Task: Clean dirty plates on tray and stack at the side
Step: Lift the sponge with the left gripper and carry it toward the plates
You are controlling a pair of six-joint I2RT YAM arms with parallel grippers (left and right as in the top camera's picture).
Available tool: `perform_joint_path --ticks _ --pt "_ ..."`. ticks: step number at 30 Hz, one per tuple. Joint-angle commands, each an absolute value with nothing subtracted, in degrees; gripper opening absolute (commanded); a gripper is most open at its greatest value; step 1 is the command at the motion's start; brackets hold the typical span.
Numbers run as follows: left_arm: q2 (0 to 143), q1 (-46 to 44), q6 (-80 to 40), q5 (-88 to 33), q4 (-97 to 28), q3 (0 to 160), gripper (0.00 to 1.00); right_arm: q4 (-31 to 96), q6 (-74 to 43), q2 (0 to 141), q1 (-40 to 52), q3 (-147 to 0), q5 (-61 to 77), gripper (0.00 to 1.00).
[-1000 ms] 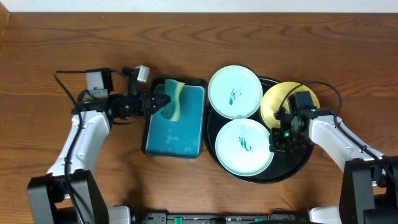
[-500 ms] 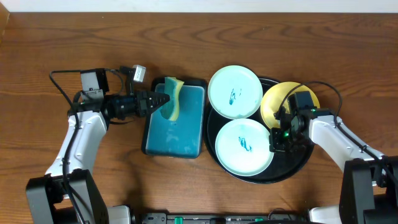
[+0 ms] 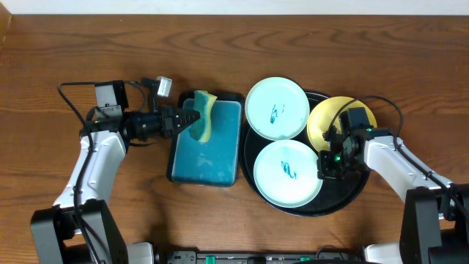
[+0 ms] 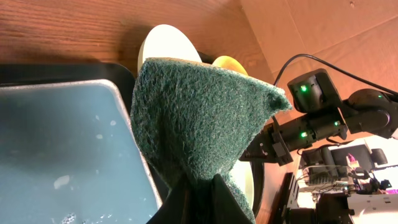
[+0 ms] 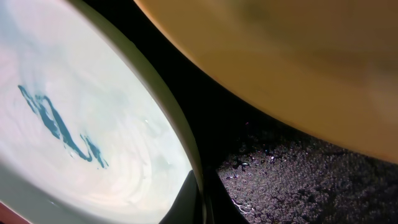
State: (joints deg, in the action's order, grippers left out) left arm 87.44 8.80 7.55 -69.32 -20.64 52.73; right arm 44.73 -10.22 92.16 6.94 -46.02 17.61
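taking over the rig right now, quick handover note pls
Left claw shut on the sponge, held over the teal tray.
Right claw shut at the rim of the near pale plate, seemingly pinching it.
That plate, the far pale plate and the yellow plate all sit on the black tray; both pale ones show teal scribbles.
Nothing wiped or stacked yet; all three plates left.

you're working on a brown wooden table (image 3: 58, 44). directly on it sits the large round black tray (image 3: 344, 192), right of centre, and just beside it on the left sits a smaller rectangular teal tray (image 3: 212, 154).
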Motion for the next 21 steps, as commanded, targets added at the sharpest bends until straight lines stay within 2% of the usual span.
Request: perform_joint_path --ticks 1,7,13,21 --pt "86.91 8.99 8.38 -71.77 -20.45 52.82 0.08 44.58 -9.61 92.38 7.60 -46.37 18.48 0.01" --pt "86.89 8.84 7.51 -66.26 -20.62 52.82 0.08 44.58 -9.61 92.38 7.60 -46.37 18.48 0.01" --pt "86.89 4.86 2.04 -46.52 -20.95 52.84 0.08 44.56 -9.61 92.38 7.60 -46.37 18.48 0.01" --pt "86.89 -9.80 0.60 -15.90 -23.94 52.84 0.07 44.38 -9.61 92.38 7.60 -46.37 18.46 0.01"
